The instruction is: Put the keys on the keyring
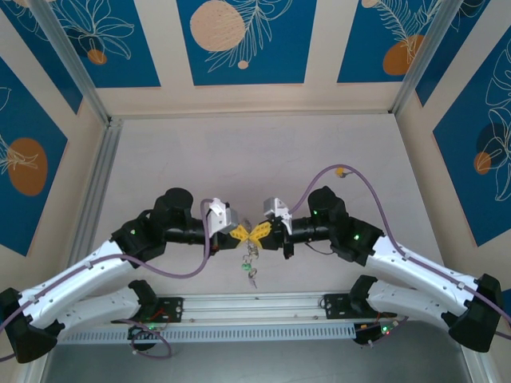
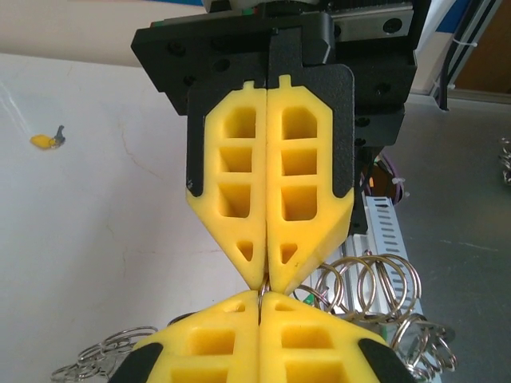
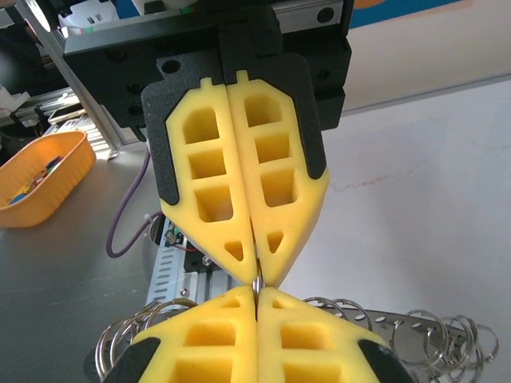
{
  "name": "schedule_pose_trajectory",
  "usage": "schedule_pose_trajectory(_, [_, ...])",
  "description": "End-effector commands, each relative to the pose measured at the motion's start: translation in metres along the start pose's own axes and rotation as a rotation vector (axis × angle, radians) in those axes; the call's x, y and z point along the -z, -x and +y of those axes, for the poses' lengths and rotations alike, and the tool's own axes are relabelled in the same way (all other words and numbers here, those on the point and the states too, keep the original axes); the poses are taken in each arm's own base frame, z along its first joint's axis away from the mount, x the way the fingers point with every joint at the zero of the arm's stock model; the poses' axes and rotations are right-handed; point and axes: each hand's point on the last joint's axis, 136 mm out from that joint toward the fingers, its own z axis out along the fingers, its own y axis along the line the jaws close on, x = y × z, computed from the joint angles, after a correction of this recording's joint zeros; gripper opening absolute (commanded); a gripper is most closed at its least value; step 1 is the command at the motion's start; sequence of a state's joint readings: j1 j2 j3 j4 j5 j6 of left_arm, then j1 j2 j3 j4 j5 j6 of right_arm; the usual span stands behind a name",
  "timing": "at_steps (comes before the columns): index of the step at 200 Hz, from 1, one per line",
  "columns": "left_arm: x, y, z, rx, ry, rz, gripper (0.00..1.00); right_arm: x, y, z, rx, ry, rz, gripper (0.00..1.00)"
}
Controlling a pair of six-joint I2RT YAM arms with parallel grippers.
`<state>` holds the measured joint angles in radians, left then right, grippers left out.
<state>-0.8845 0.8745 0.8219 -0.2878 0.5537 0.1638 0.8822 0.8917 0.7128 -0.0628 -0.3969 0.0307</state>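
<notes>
Centrally over the pale desk (image 1: 263, 152), the two arms meet tip to tip in the top view. The left gripper (image 1: 243, 234) and the right gripper (image 1: 263, 232) face each other, and their yellow tips form a small cross just beyond the aluminium rail (image 1: 255, 307) that carries the arm bases. Both pairs of fingers are pressed fully together, with no gap along either seam. Each pair pinches the thin grey wire of the keyring (image 1: 251, 252), which trails from the meeting point toward the rail. The keys (image 1: 252, 274) dangle at its near end; one has a green head, and the others are too small to tell apart.

Left wrist view: the left arm's own fingers (image 2: 215, 343) lie along the bottom edge, closed. The right gripper (image 2: 267, 278) points at them from above, also closed and nearly touching them. A sliver of grey wire runs between the two sets of tips. Overlapping wire loops (image 2: 371, 279) show beside the tips on the right, and more show at lower left. A small yellow-headed item (image 2: 44, 141) lies on the desk, well apart at the left.

Right wrist view: the right arm's own fingers (image 3: 207, 339) are closed at the bottom, and the left gripper (image 3: 259, 273) is closed above them. The wire is caught in the seam where the tips meet. An orange basket (image 3: 40, 171) of small coloured pieces sits at far left.
</notes>
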Motion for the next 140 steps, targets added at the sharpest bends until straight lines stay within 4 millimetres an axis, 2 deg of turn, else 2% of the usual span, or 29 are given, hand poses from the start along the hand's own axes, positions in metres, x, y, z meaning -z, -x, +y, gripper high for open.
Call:
schedule_pose_trajectory(1, [0.011,0.03,-0.009,-0.065,-0.006,-0.113,0.0,0.01,0.008,-0.005,-0.004,-0.032,-0.032,0.0])
schedule_pose_trajectory(5, [0.011,0.03,-0.01,-0.062,-0.009,-0.116,0.0,0.011,0.01,-0.005,-0.013,-0.026,-0.041,0.0])
schedule_pose_trajectory(29, [0.012,0.029,-0.012,-0.042,-0.016,-0.127,0.23,0.02,0.022,-0.004,-0.017,-0.01,-0.107,0.0])
schedule_pose_trajectory(39, [0.013,0.027,-0.011,-0.033,-0.007,-0.126,0.28,0.024,0.027,-0.001,0.001,-0.008,-0.142,0.0])
schedule_pose_trajectory(73, [0.012,0.028,-0.009,-0.022,0.005,-0.163,0.31,0.029,0.037,0.009,0.05,0.035,-0.197,0.0])
schedule_pose_trajectory(140, [0.013,0.042,-0.009,-0.04,-0.004,-0.225,0.33,0.032,0.04,0.034,0.15,0.132,-0.236,0.0])
